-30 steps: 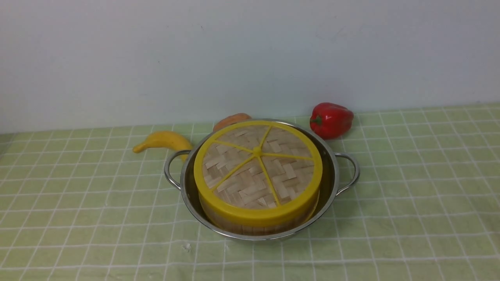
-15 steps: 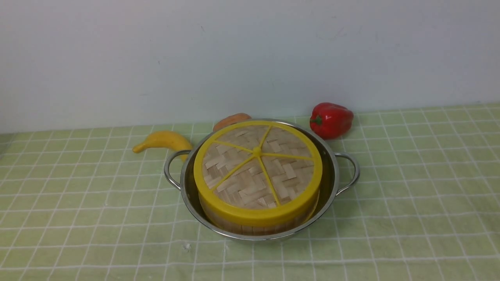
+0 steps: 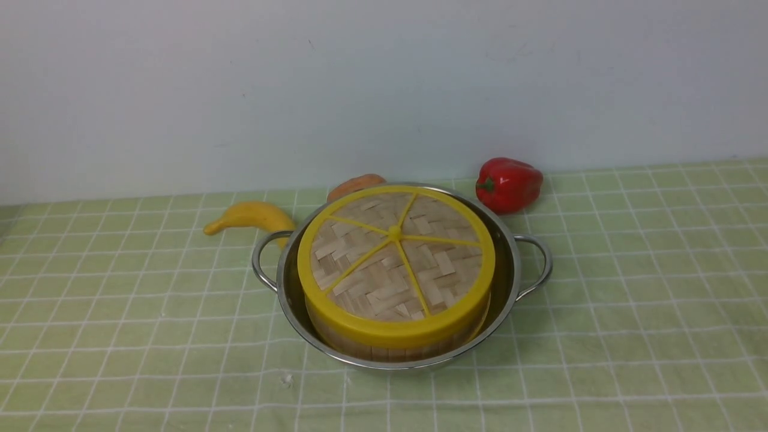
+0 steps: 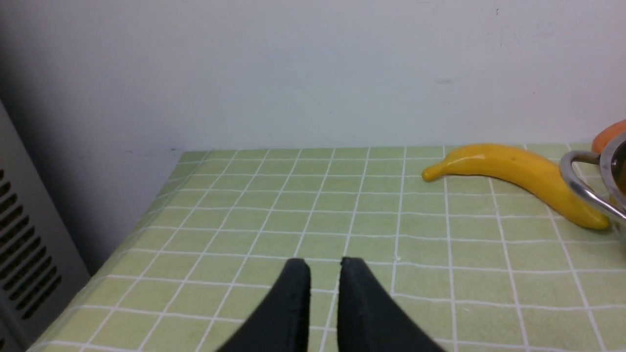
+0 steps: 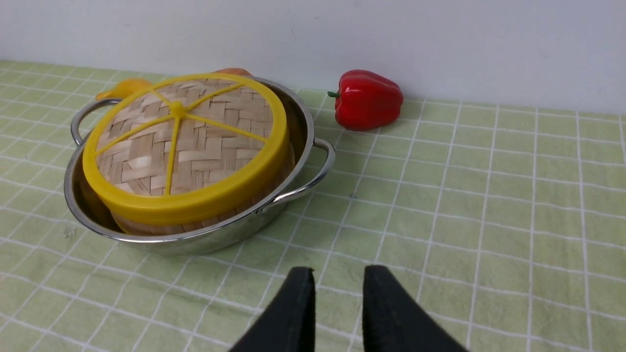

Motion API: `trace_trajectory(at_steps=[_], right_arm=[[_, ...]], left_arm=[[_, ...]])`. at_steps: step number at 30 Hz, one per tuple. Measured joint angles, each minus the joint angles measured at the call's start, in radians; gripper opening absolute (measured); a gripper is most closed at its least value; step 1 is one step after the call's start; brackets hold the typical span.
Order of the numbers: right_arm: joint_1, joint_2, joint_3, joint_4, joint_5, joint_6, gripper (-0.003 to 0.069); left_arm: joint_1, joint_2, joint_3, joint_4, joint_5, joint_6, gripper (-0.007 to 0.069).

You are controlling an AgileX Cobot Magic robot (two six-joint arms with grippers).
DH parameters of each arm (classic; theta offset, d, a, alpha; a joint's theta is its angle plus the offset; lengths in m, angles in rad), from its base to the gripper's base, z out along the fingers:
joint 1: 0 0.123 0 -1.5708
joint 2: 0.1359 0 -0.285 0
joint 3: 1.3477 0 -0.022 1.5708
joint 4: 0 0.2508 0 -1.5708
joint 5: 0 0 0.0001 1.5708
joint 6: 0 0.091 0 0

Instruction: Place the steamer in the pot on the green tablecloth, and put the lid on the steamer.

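Observation:
The shiny pot [image 3: 510,270] stands on the green tablecloth [image 3: 630,300] at mid table. The bamboo steamer [image 3: 390,351] sits inside it, only its lower wall showing. The woven lid [image 3: 396,258] with yellow rim and spokes lies flat on the steamer. Neither gripper shows in the front view. My left gripper [image 4: 325,264] hovers over bare cloth well left of the pot's handle [image 4: 582,181], fingers close together and empty. My right gripper [image 5: 339,271] hovers over cloth near the pot [image 5: 303,127] and lid [image 5: 181,142], fingers close together and empty.
A yellow banana [image 3: 249,217] lies behind the pot's left handle. An orange vegetable [image 3: 356,185] sits behind the pot. A red bell pepper [image 3: 509,183] sits at the back right by the wall. The table's left edge [image 4: 146,210] borders a grey vented case [image 4: 24,254].

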Motion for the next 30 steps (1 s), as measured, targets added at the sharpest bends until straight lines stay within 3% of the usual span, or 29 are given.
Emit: trace_trajectory(at_steps=[3, 8, 11, 15, 21, 30], right_arm=[[-0.036, -0.018, 0.003, -0.018, -0.013, -0.017, 0.0174], [-0.178, -0.076, 0.112, -0.071, -0.136, -0.017, 0.0185], [-0.291, -0.152, 0.275, -0.099, -0.311, 0.019, 0.0195], [-0.392, -0.260, 0.418, -0.103, -0.427, 0.054, 0.0205], [-0.450, -0.333, 0.529, -0.104, -0.458, 0.077, 0.0221], [-0.452, -0.333, 0.614, -0.096, -0.462, 0.081, 0.0239]], left_arm=[[0.000, 0.000, 0.000, 0.000, 0.000, -0.001, 0.0099], [0.000, 0.000, 0.000, 0.000, -0.001, -0.001, 0.0118], [0.000, 0.000, 0.000, 0.000, -0.001, -0.001, 0.0128], [0.000, 0.000, 0.000, 0.000, -0.001, -0.003, 0.0138], [0.000, 0.000, 0.000, 0.000, -0.001, -0.004, 0.0146], [0.000, 0.000, 0.000, 0.000, -0.001, -0.004, 0.0160]])
